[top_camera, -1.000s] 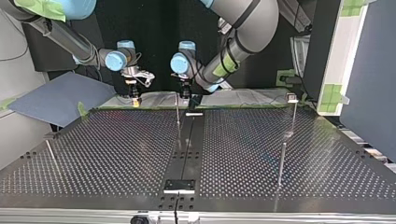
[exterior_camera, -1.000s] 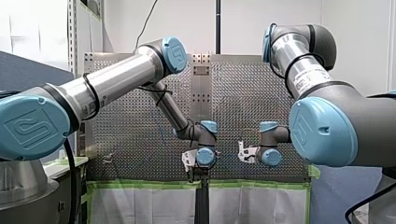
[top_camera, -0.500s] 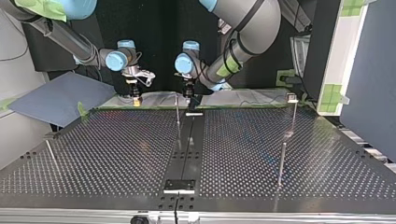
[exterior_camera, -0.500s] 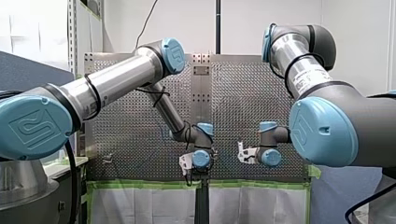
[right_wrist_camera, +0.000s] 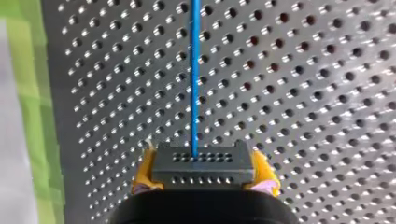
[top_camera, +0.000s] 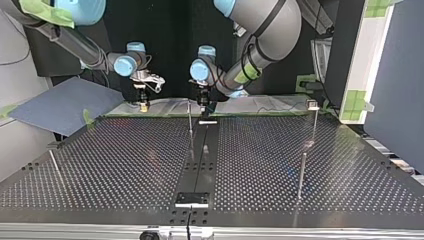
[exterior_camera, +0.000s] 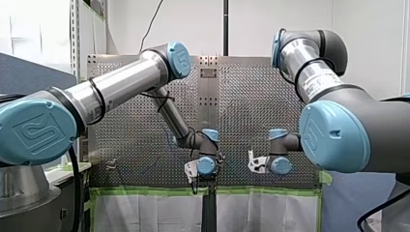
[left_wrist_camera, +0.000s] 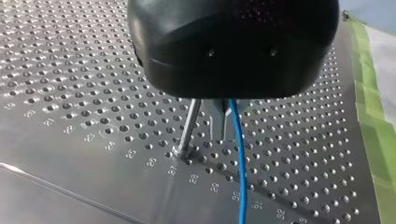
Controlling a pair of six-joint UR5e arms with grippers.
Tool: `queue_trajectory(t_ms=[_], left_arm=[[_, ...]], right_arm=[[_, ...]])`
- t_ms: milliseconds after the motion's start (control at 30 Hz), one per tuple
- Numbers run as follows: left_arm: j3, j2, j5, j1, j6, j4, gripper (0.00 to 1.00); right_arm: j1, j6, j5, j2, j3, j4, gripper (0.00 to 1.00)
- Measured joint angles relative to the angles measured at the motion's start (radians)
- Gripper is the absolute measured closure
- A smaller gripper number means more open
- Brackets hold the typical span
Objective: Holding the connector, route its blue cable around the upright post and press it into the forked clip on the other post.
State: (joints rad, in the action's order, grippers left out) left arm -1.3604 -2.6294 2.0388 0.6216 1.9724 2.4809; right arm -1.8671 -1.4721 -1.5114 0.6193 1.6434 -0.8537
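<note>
In the right wrist view my right gripper (right_wrist_camera: 204,171) is shut on a dark grey connector (right_wrist_camera: 203,179), its yellow pads (right_wrist_camera: 143,173) on either side. The blue cable (right_wrist_camera: 194,70) runs straight ahead from it over the perforated table. In the left wrist view my left gripper (left_wrist_camera: 223,136) is shut on the blue cable (left_wrist_camera: 240,177), which hangs below its metal fingers (left_wrist_camera: 218,122). A thin upright post (left_wrist_camera: 189,127) stands just beside those fingers. In the top view this post (top_camera: 190,119) is next to my left gripper (top_camera: 204,107), and my right gripper (top_camera: 143,103) is to its left. The clip post (top_camera: 314,120) stands far right.
Further thin posts stand on the perforated table (top_camera: 125,165) at the top view's near right (top_camera: 301,175) and near left (top_camera: 54,164). A dark strip with a plate (top_camera: 192,199) runs down the middle. Green tape (exterior_camera: 145,191) edges the table by the arms.
My left gripper has shifted a little to the top view's right, farther from the upright post. My right gripper has hardly moved.
</note>
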Motion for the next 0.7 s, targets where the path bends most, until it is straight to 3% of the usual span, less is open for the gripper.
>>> queue_trajectory(t_ms=[433, 533, 600, 633, 700], left_arm=[[0.015, 0.000, -0.068, -0.036, 0.006, -0.009, 0.94], [0.016, 0.000, -0.069, -0.041, -0.001, -0.009, 0.86], [0.016, 0.000, -0.065, -0.042, -0.010, -0.008, 0.66], [0.016, 0.000, -0.059, -0.043, -0.018, -0.007, 0.66], [0.016, 0.000, -0.047, -0.044, -0.032, -0.005, 0.49]], right_arm=[[0.001, 0.003, -0.010, -0.009, -0.044, 0.047, 0.88], [0.001, 0.003, -0.010, -0.010, -0.045, 0.048, 0.88], [0.001, 0.004, -0.010, -0.010, -0.046, 0.048, 0.88], [0.001, 0.004, -0.009, -0.009, -0.046, 0.048, 0.88], [0.001, 0.004, -0.009, -0.009, -0.046, 0.048, 0.88]])
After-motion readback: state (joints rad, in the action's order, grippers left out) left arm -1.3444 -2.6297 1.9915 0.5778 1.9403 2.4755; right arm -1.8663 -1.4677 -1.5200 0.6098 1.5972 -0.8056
